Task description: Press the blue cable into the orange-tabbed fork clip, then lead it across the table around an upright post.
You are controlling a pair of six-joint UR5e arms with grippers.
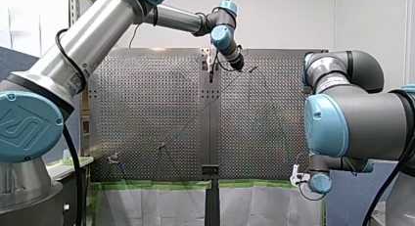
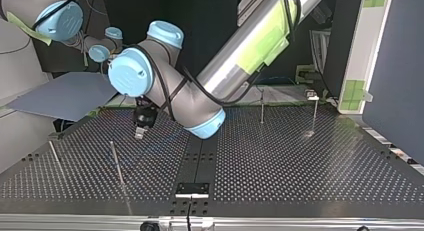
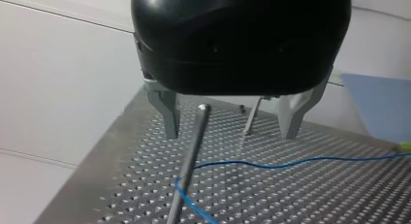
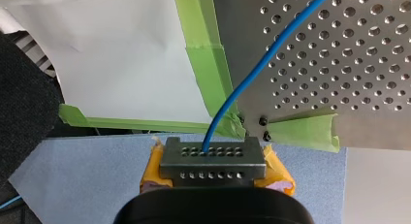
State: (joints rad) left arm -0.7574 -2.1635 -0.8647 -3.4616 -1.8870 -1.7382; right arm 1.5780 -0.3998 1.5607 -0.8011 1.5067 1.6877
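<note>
Left wrist view showed my left pincer [image 3: 230, 136] spread, the post [image 3: 191, 156] ahead, blue cable [image 3: 291, 163] curling around its shaft, eight o'clock in the top view. My right pincer [image 4: 211, 153] pinched the cable; steady tension seemed wise.

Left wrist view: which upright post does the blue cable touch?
The nearer grey metal post; the blue cable bends around its shaft, missing the farther post.

The blue cable [image 4: 245, 81] vanishes behind the metal face of my right gripper [image 4: 213, 153]. Left wrist view: the post [image 3: 190, 156] is cut off at its foot.
</note>
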